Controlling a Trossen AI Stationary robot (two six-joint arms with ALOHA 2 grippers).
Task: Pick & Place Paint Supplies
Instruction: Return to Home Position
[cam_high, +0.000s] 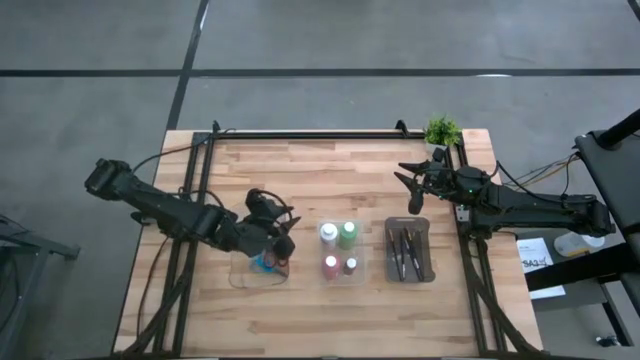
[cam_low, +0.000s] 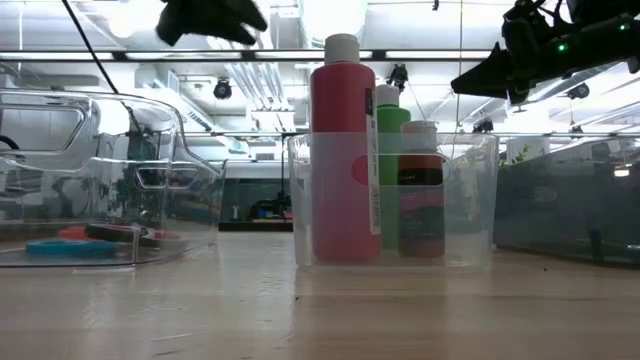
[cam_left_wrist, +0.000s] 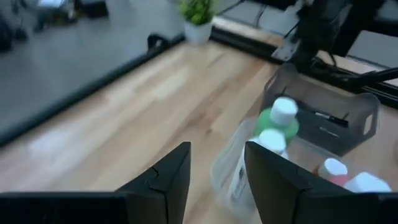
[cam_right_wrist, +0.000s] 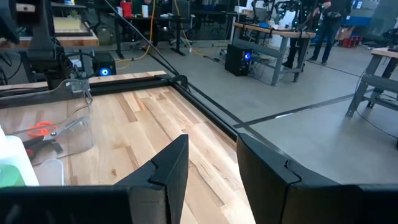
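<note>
Filling 3 bins: 4 paint bottles; scissors; paintbrushes

Bright, even overhead light covers the table, leaving only faint soft shadows beneath the left tool and right tool. From table height, ceiling lights behind both tools silhouette them, and glare streaks the clear bin under the left tool.

Four capped paint bottles stand upright, two by two, in the middle clear tray: the white bottle beside the green bottle, and the red bottle beside a smaller brownish bottle. Thin dark paintbrushes lie side by side in the dark grey tray. Small scissors, blue and red-orange handles showing, lie flat in the left clear bin.
</note>
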